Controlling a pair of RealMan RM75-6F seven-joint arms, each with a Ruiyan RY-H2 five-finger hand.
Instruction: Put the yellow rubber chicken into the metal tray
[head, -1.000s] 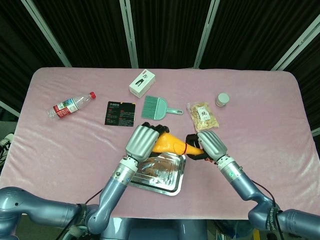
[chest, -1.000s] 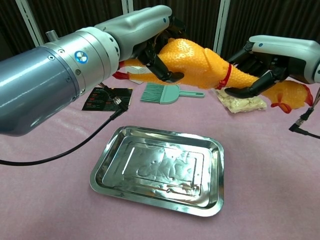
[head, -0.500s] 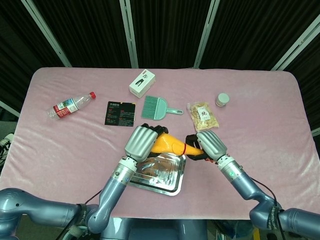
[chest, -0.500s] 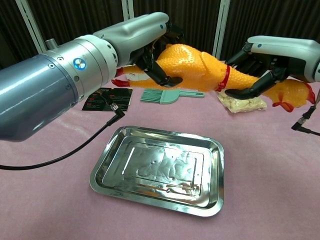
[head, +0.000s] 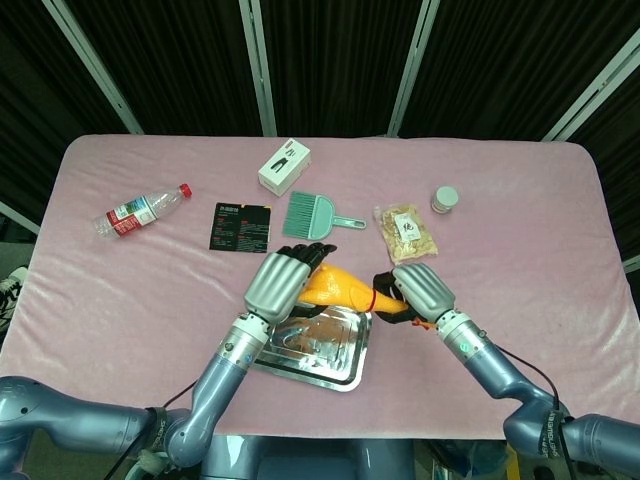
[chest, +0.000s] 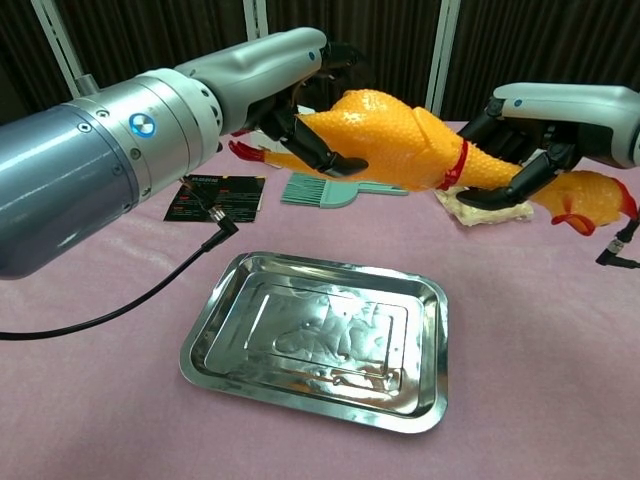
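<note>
The yellow rubber chicken (head: 335, 288) (chest: 400, 135) hangs in the air over the far edge of the metal tray (head: 345, 378) (chest: 320, 330), which lies empty on the pink cloth. My right hand (head: 420, 290) (chest: 530, 115) grips its neck just past the red band, and the head droops to the right. At the chicken's fat rear end, my left hand (head: 280, 280) (chest: 290, 80) has its fingers spread. The upper fingers stand clear of the body while the lower ones curl under it.
Behind the tray lie a green hand brush (head: 315, 215), a black card (head: 241, 226), a white box (head: 284, 165), a snack bag (head: 405, 232) and a small jar (head: 445, 199). A water bottle (head: 140, 210) lies far left. A black cable (chest: 150, 290) trails from my left arm.
My left hand's fingers have spread apart from the chicken's body. The chicken has shifted slightly right and its head end has dipped lower in my right hand.
</note>
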